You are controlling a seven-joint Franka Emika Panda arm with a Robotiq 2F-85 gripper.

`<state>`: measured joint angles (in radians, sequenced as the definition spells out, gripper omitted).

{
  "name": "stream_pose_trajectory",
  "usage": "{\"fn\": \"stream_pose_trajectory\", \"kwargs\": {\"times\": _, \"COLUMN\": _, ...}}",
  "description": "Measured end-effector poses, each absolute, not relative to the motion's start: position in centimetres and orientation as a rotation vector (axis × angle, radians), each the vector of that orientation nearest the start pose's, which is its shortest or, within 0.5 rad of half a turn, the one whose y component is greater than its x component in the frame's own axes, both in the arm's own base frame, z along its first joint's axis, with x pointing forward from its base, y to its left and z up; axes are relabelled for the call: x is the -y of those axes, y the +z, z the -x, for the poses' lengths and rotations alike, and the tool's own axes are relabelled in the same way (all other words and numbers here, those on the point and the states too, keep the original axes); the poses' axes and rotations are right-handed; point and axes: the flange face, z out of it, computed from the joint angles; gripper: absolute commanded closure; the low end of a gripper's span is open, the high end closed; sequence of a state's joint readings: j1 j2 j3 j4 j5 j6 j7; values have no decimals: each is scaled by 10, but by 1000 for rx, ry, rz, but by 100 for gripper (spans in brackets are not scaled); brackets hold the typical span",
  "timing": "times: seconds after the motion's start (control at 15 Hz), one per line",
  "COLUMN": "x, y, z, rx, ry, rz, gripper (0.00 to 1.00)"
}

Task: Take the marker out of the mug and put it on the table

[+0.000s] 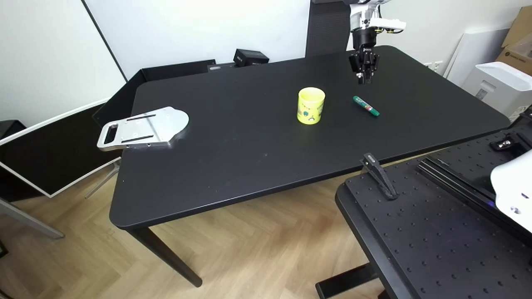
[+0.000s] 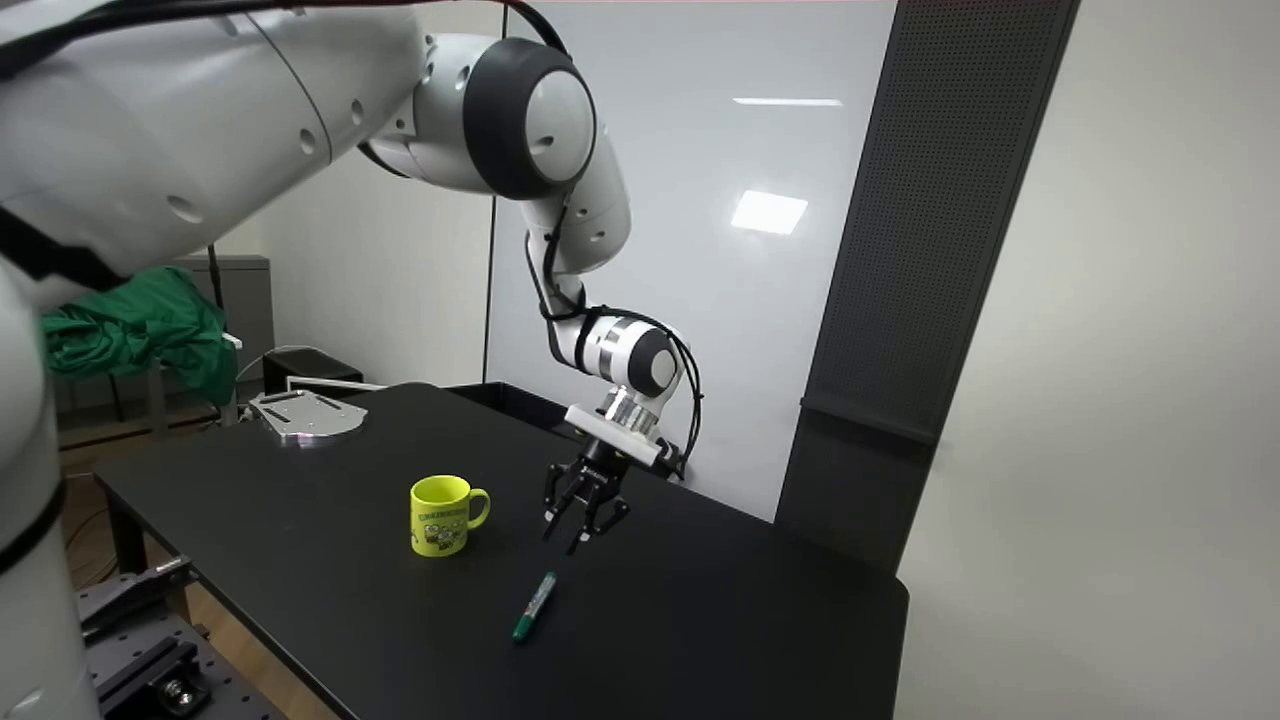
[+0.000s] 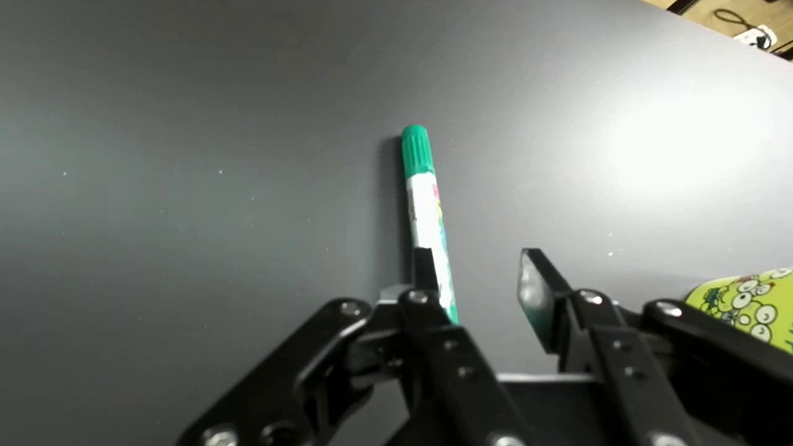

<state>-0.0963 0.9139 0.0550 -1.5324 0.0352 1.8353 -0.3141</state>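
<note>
The green and white marker (image 1: 366, 106) lies on the black table (image 1: 216, 166), apart from the mug. It also shows in an exterior view (image 2: 535, 607) and in the wrist view (image 3: 427, 210). The yellow-green mug (image 1: 311, 106) stands upright on the table, and its handle shows in an exterior view (image 2: 440, 520). My gripper (image 1: 365, 79) is above the table near the marker. In the wrist view my gripper (image 3: 478, 272) is open with nothing between its fingers. Its left finger overlaps the marker's lower part and hides some of it. The mug's edge (image 3: 746, 303) shows at the right.
A flat white-grey metal plate (image 1: 145, 126) lies at the table's far side, over its edge. A perforated black platform (image 1: 440, 232) with a black clamp (image 1: 379, 176) stands beside the table. A black box (image 1: 250, 57) and a white board (image 2: 700, 200) are behind the table.
</note>
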Motion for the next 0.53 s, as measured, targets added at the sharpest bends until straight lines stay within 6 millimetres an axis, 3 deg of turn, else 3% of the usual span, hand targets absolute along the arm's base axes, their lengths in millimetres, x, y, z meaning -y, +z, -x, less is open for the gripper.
{"fn": "stream_pose_trajectory", "kwargs": {"times": 0.27, "x": 21, "y": 85, "z": -636, "rx": 432, "ry": 707, "rz": 2926, "gripper": 2}}
{"fn": "stream_pose_trajectory", "kwargs": {"times": 0.53, "x": 0, "y": 98, "z": -650, "rx": 562, "ry": 473, "rz": 3062, "gripper": 0}}
